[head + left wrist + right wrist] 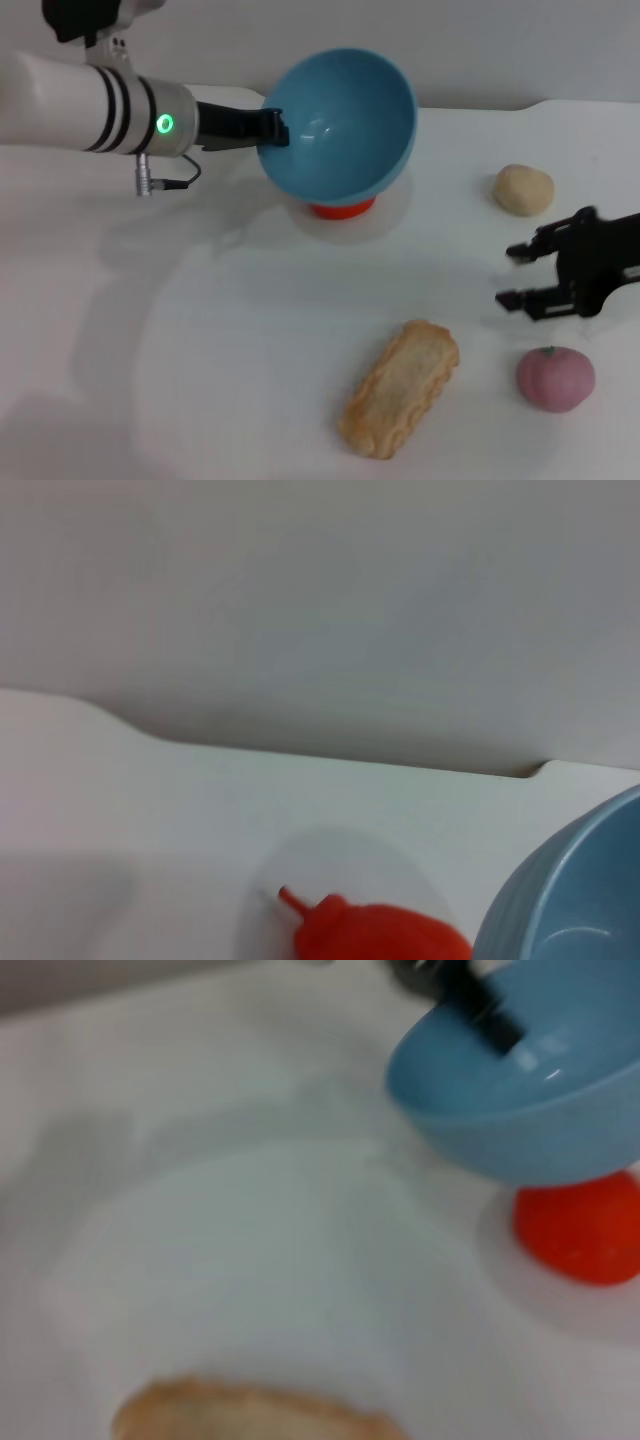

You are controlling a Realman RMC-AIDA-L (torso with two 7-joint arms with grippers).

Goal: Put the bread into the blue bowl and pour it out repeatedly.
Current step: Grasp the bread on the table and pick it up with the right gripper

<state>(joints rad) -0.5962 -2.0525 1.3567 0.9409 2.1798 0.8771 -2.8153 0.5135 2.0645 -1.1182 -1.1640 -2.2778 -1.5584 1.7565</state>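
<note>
The left gripper (272,128) clamps the bowl's (345,125) rim, holding it tilted and seemingly empty above a red object (342,208). The bread (400,400) lies on the table (200,350), poured out. The right gripper (515,275), open, hovers nearby; reloading remains.

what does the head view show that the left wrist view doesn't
Only the head view shows the bread lying flat on the table, the beige ball, the pink fruit, the left tool shut on the bowl's rim, and the open right tool. Only the left wrist view shows the red object's stem. Both show the tilted blue bowl and the red object.
</note>
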